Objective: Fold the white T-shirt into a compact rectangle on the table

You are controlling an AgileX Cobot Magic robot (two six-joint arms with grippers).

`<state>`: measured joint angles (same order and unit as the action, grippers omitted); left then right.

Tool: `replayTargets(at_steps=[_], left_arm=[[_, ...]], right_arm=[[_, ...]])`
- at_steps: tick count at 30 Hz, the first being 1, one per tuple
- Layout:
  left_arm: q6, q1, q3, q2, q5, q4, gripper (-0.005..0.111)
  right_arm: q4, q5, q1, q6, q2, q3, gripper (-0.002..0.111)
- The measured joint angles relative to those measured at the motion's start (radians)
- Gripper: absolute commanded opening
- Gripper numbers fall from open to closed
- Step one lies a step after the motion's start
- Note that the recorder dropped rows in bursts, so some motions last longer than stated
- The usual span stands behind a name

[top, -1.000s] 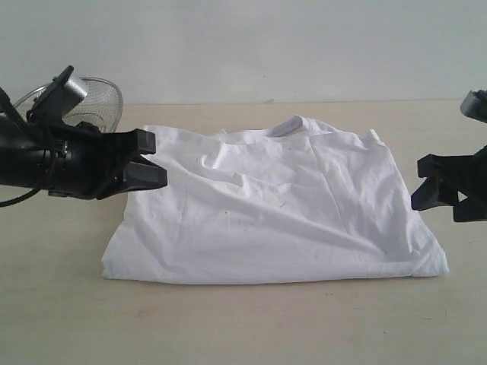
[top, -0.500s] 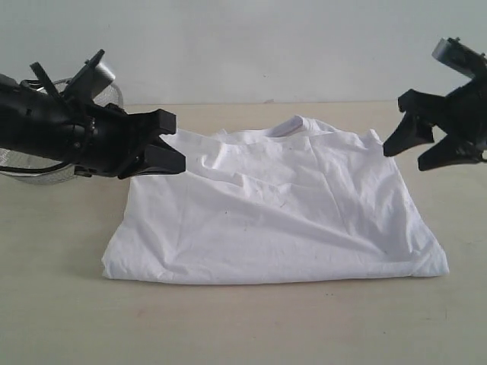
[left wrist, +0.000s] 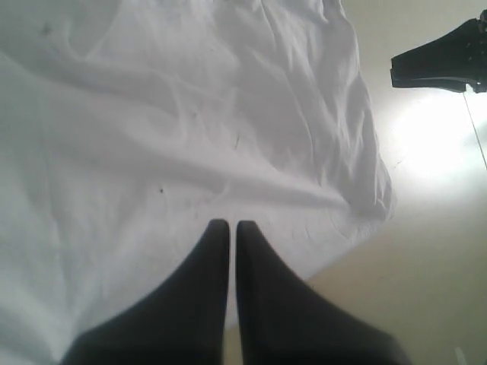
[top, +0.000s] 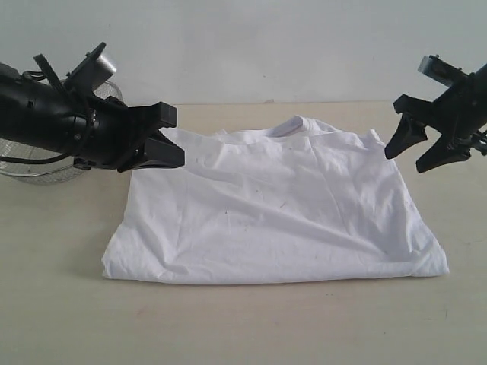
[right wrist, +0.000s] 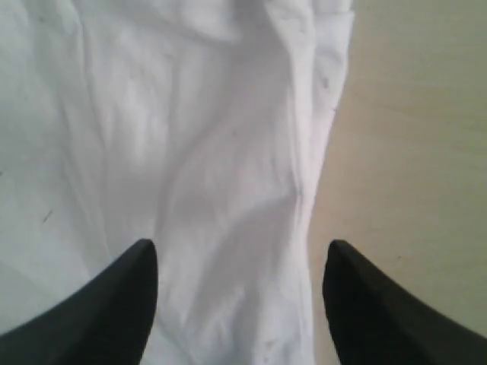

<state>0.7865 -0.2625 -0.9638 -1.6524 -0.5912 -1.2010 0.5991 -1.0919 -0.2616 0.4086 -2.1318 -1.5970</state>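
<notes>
The white T-shirt [top: 274,217] lies on the table [top: 243,327] as a wrinkled, roughly rectangular heap, collar at the far edge; no lettering shows. My left gripper [top: 172,138] hovers over the shirt's far left corner. In the left wrist view its fingers [left wrist: 226,225] are pressed together with no cloth between them, above the T-shirt [left wrist: 190,114]. My right gripper [top: 407,156] hangs in the air just off the shirt's far right corner, jaws spread wide. In the right wrist view it [right wrist: 240,255] straddles the T-shirt's [right wrist: 190,152] edge from above without touching it.
A steel mesh bowl [top: 34,173] stands at the far left, mostly behind my left arm. Bare table [right wrist: 411,152] runs along the shirt's right side and in front of it. The right gripper [left wrist: 437,59] also shows in the left wrist view.
My right gripper moved inward and back from the right edge to beside the shirt's far right corner. The left gripper lifted and shifted slightly right. The shirt has not moved.
</notes>
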Motion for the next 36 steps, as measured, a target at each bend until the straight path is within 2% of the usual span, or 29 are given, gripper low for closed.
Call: replayTargets(at_steps=[13,28,36], left_arm=[[-0.008,0.000,0.000,0.000,0.002,0.012,0.004],[-0.008,0.000,0.000,0.000,0.007,0.012,0.004],[-0.008,0.000,0.000,0.000,0.008,0.014,0.004]], right_arm=[[0.119,0.022,-0.016,0.155,-0.112,-0.004,0.057],[0.077,0.027,-0.016,0.166,-0.116,-0.002,0.057],[0.130,0.043,-0.016,0.197,-0.108,0.085,0.057]])
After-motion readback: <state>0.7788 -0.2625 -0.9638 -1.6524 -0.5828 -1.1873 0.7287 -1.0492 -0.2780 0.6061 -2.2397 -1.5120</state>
